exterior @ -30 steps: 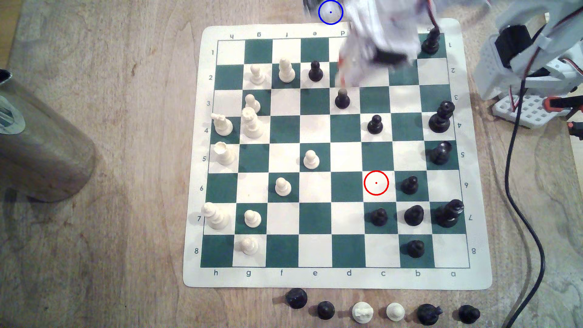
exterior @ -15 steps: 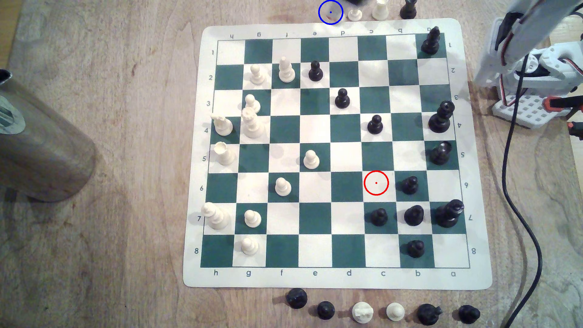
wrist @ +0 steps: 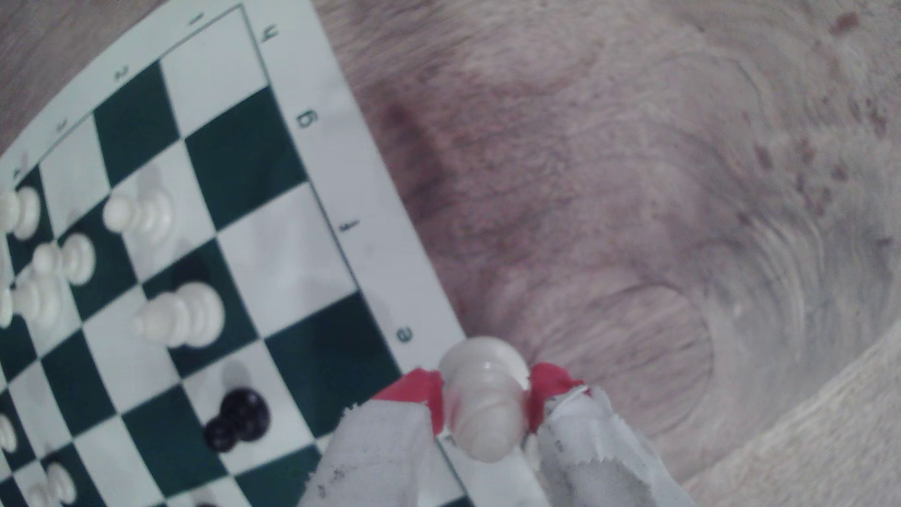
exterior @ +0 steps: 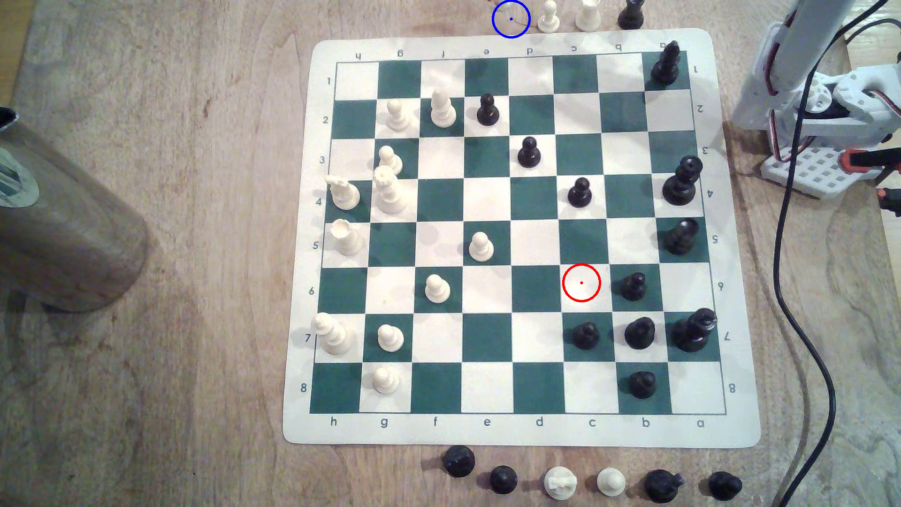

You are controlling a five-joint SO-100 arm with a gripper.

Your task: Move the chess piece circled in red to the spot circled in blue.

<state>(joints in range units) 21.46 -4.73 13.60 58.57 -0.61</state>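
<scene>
Gripping the chess piece [wrist: 482,404], the end effector [wrist: 485,397], above tabletop [wrist: 634,195].

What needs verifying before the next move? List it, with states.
1. White pawn clamped between the fingers: ok.
2. Blue-ringed spot free of other pieces: ok; the neighbouring pawn stands outside the ring.
3. Held pawn's base resting on the table: cannot tell.
4. Held pawn centred over the blue dot: cannot tell.
5. Red-ringed square empty: ok.
</scene>
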